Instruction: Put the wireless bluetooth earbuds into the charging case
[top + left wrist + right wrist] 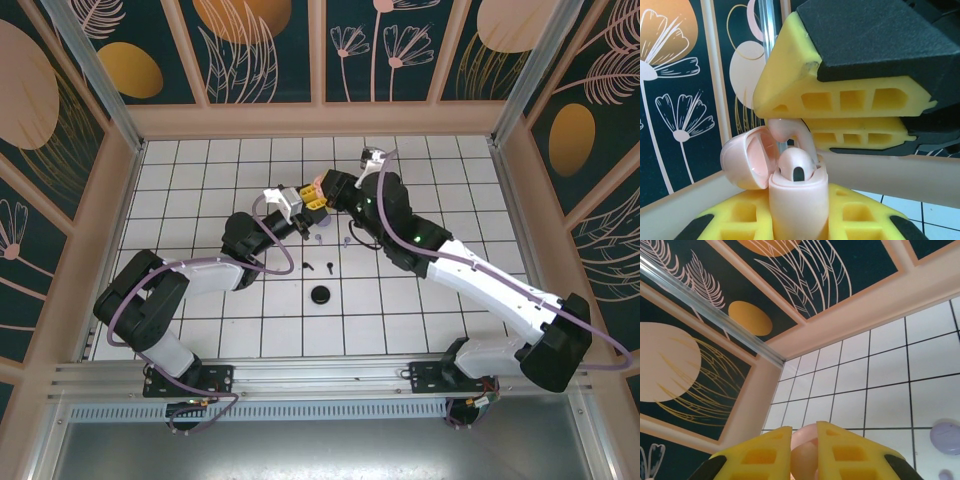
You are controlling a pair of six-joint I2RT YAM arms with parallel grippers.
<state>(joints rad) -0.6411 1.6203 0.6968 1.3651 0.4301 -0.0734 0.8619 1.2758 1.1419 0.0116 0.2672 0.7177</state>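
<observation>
- Now you have two pink earbuds at the pink case [797, 205]: the seated earbud [797, 167] rests in its socket, and the second earbud [790, 129] points its stem down into the case beside it.
- Your right gripper [804, 432] is pinched narrow on the second earbud.
- Your left gripper [800, 222] clamps the case upright, with its lid [747, 160] open to the left.
- Both grippers meet over the far middle of the table [200, 170].
- Nearer you lie two black earbuds [307, 266] and one black case [321, 294].
- Two lilac specks [318, 240] sit between, too small to identify.
</observation>
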